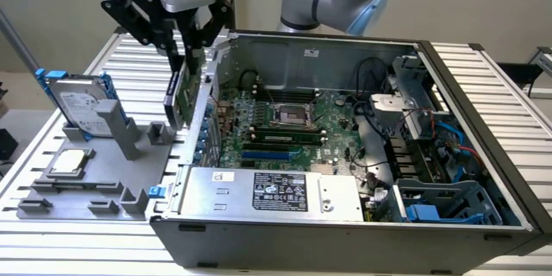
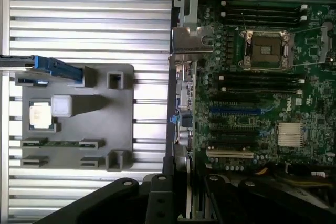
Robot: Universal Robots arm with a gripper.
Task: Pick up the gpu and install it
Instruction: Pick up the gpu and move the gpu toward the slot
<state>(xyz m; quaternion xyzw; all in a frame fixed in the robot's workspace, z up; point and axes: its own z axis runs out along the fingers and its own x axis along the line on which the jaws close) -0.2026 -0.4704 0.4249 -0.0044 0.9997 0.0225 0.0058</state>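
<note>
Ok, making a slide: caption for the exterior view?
Tool holding the gpu on edge at the wall of the open computer case, beside the parts tray.

Soft, even light fills the exterior view: the ribbed silver aluminium bench (image 1: pixel 52 250) reads bright, the open dark grey computer case (image 1: pixel 258 237) holds shade at lower right. In the wrist view the bench (image 2: pixel 89 19) glares pale; the black hand (image 2: pixel 184 184) is a dim silhouette.

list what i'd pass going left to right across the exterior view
hard drive standing in the grey fixture → gpu hanging on edge from the hand, at the case's open edge → cpu socket on the motherboard → drive cage at the case's far right
</note>
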